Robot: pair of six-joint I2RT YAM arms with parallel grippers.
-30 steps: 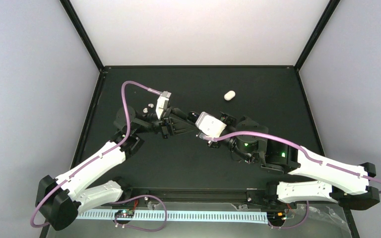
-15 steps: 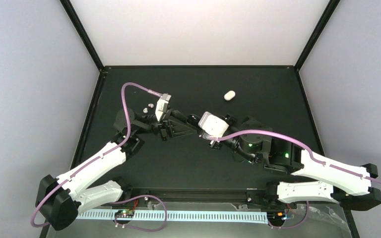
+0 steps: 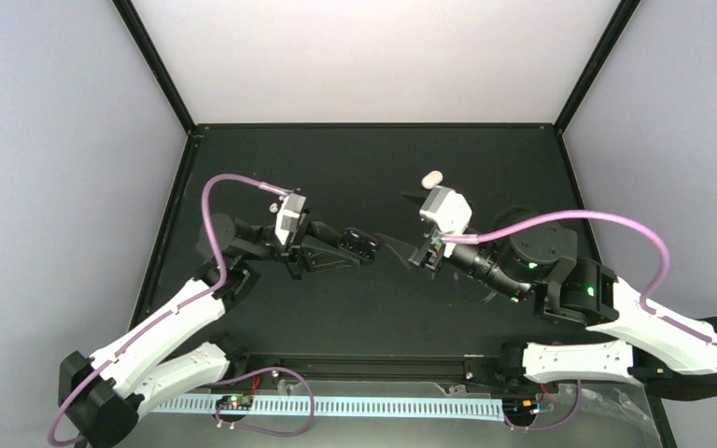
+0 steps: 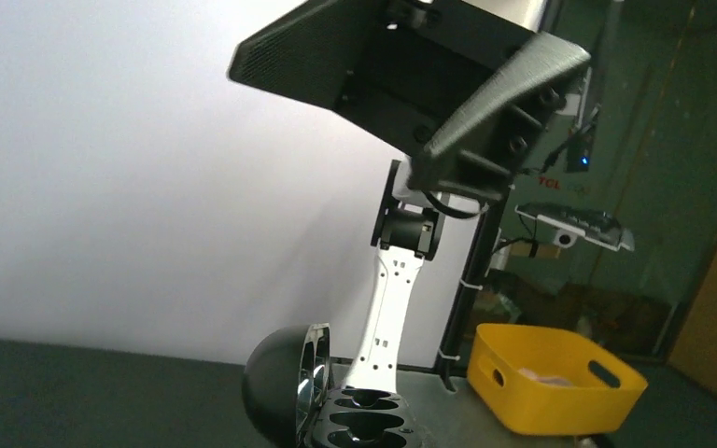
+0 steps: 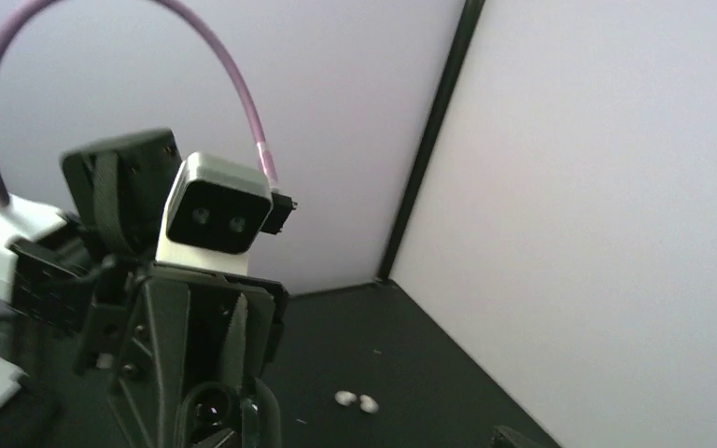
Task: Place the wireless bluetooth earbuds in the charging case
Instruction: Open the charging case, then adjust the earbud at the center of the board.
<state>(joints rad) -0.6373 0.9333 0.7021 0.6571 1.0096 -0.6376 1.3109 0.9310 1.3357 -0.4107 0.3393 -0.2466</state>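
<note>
Right jaws withdrawn, spread; left jaws pinching open black charging case [image 3: 360, 245].

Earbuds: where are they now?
Right wrist view, bottom centre: both earbuds lie side by side on the black table near the corner post's foot.

White shells and black joints clad the left arm [image 3: 163, 322] and right arm [image 3: 658, 327], each trailing a purple cable [image 3: 210, 210]. Pale camera boxes [image 3: 289, 217] top the wrists; the left tool [image 3: 359, 245] is black.
</note>
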